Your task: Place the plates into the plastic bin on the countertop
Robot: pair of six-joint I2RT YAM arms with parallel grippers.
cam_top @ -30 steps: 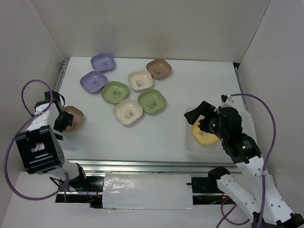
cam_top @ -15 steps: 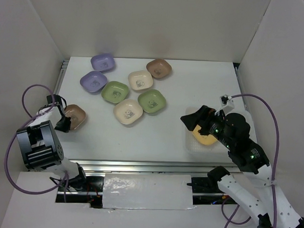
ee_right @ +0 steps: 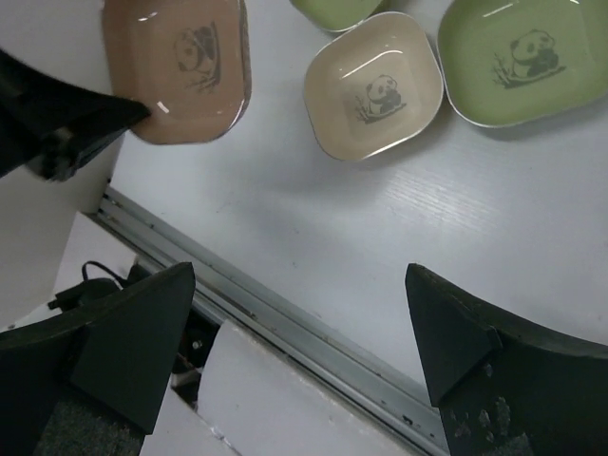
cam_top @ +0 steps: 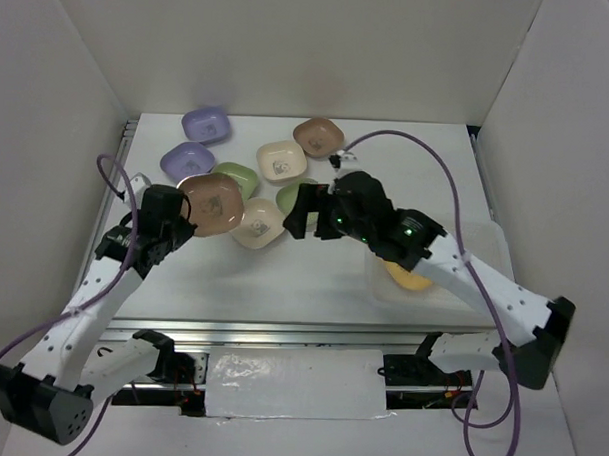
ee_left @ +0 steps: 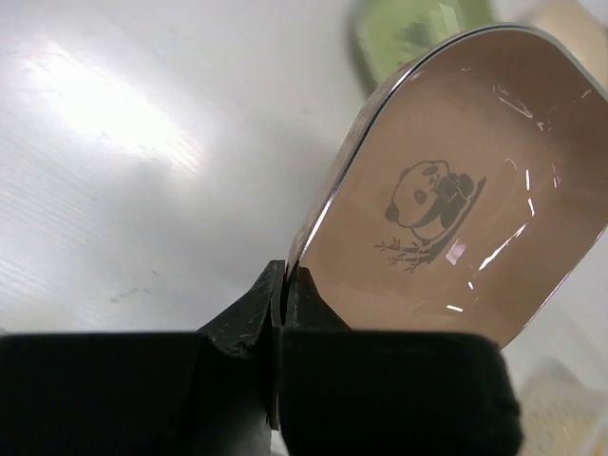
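Note:
My left gripper (cam_top: 182, 212) is shut on the rim of a brown plate (cam_top: 211, 202), held tilted above the countertop (cam_top: 313, 278); in the left wrist view the jaws (ee_left: 283, 285) pinch the edge of this panda-print plate (ee_left: 456, 190). My right gripper (cam_top: 301, 216) hangs open and empty over the middle, next to a cream plate (cam_top: 255, 224) and a green plate (cam_top: 292, 194). Further back lie two purple plates (cam_top: 187, 162), a green one (cam_top: 236, 174), a cream one (cam_top: 281, 160) and a brown one (cam_top: 319, 136). The plastic bin (cam_top: 489, 256) at the right holds a yellow plate (cam_top: 411, 278).
The right wrist view shows the held brown plate (ee_right: 180, 66), the cream plate (ee_right: 373, 85), the green plate (ee_right: 522, 57) and the metal rail (ee_right: 285, 318) at the near edge. White walls enclose the countertop on three sides. The right arm crosses between the plates and the bin.
My left gripper shut on the brown plate at the left edge, lifted it and carried it right. My right arm swung from the bin leftward over the middle, staying open.

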